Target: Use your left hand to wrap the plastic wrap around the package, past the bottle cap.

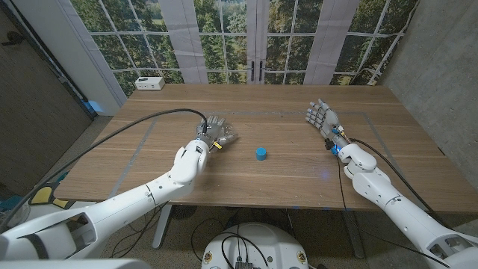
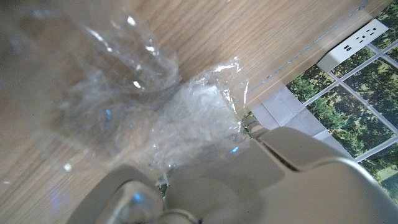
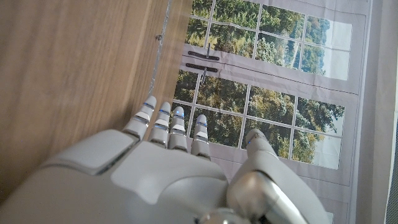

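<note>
My left hand [image 1: 212, 133] is left of the table's centre, its fingers open at the crinkled clear plastic wrap [image 2: 124, 93]. In the left wrist view the wrap spreads over the wood just ahead of my left hand [image 2: 261, 180]. A small yellow bit [image 1: 217, 144] shows at the hand's near side, and the package itself is hidden by the hand and the wrap. A blue bottle cap [image 1: 261, 153] lies on the table a short way to the right of the left hand. My right hand [image 1: 323, 118] stands at the right with its fingers [image 3: 163, 121] apart and holds nothing.
A white power strip [image 1: 149, 83] lies at the table's far left corner, also seen as the strip [image 2: 354, 43] in the left wrist view. A black cable [image 1: 149, 119] runs along the left arm. Windows stand behind the table's far edge [image 1: 254, 85].
</note>
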